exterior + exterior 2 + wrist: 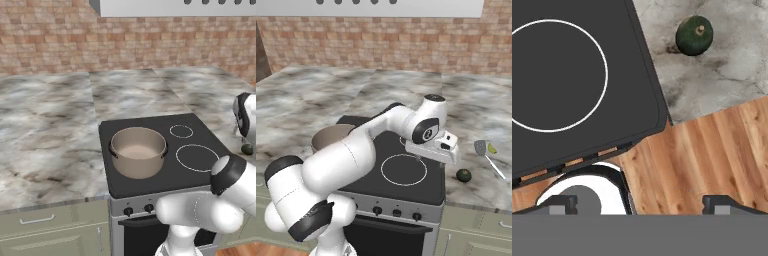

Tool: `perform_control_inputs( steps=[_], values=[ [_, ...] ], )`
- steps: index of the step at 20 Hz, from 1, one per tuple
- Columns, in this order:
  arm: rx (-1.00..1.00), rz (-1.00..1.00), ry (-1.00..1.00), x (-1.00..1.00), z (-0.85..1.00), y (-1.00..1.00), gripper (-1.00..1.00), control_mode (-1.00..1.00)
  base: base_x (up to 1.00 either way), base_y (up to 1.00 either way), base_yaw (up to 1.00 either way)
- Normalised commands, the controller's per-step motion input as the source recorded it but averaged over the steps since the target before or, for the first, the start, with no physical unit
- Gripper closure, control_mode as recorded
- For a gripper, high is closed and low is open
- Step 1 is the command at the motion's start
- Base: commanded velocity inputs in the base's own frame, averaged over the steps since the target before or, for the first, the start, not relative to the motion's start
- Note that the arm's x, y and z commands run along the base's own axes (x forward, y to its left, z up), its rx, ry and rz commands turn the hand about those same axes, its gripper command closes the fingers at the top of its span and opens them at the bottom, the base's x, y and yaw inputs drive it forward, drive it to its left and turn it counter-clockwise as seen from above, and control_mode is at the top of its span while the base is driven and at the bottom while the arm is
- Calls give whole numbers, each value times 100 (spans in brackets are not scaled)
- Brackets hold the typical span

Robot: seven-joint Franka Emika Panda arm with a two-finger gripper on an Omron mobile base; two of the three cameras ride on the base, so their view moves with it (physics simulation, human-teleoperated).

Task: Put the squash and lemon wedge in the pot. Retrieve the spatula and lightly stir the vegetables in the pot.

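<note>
My tool (448,159) hangs wide open holding nothing near the dark green squash (464,175) on the desk (476,192), because the pot (138,151) on the stove waits empty

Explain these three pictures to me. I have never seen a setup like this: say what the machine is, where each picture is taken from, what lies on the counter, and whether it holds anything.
The machine is a white robot arm with a two-finger gripper, in a rendered kitchen. Two pictures come from cameras behind the arm, one to its left and one to its right. The third looks down along the hand, with its two dark fingertips at the bottom.

The tan pot stands on the black stove and looks empty. On the marble counter to the stove's right lie a dark green squash, a spatula and, beside its head, a small yellow-green lemon wedge.

The gripper is open and holds nothing. It hangs over the stove's front right corner.
</note>
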Motion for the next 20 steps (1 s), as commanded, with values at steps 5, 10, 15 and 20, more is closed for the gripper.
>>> perform_control_inputs(
  steps=[5,10,15,20],
  values=[
    [-16,1,8,0,-23,-29,-100,-100,0,0,0],
    [-5,2,5,0,-43,-18,-100,-100,0,0,0],
    [-4,0,4,0,-39,-28,-100,-100,0,0,0],
    [-3,0,2,0,-31,-22,-100,-100,0,0,0]
  ],
)
